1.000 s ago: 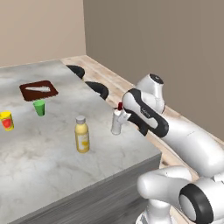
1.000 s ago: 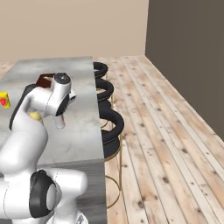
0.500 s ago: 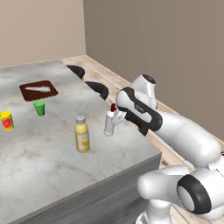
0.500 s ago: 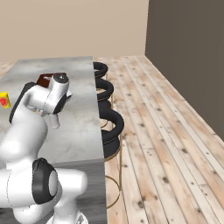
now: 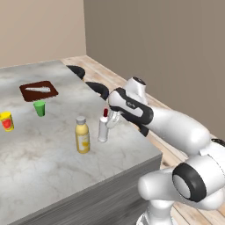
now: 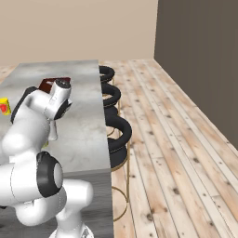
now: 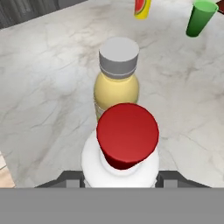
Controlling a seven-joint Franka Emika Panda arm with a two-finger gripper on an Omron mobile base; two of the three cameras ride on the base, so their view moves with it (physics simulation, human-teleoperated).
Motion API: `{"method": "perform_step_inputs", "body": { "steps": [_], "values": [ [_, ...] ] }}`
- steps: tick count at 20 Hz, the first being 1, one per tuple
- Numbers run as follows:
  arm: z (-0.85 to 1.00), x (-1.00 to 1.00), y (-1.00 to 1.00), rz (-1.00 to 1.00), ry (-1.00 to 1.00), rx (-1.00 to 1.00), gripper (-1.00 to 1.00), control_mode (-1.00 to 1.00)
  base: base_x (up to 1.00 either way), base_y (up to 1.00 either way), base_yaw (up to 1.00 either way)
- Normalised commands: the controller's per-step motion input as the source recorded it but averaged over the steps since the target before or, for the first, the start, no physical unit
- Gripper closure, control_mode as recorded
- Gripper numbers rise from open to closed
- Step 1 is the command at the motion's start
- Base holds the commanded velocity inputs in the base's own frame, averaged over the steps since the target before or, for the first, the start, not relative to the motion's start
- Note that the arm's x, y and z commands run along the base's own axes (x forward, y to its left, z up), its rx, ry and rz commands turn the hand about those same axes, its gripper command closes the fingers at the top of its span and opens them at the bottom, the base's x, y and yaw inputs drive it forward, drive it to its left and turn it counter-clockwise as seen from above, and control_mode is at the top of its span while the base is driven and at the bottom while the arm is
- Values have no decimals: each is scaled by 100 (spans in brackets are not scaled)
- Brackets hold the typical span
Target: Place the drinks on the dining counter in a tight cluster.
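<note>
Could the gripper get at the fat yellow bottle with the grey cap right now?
Probably not yet: the gripper is shut on the slim white bottle with the red cap, which stands between it and the fat yellow bottle. The marble counter around the yellow one looks free.

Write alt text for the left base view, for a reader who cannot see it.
A white robot arm holds a slim white bottle with a red cap in its tool, just right of a fat yellow bottle on a grey marble counter. Farther back on the counter sit a green cup, a yellow cup and a brown board.
</note>
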Motion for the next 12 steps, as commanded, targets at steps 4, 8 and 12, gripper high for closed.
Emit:
{"method": "perform_step_inputs", "body": {
  "steps": [4,8,12],
  "values": [
    [-33,9,1,5,-7,0,100,-100,0,0,0],
    [-6,33,0,0,-1,-2,100,-100,0,0,0],
    [-6,51,0,0,1,-4,100,-100,0,0,0]
  ]
}}
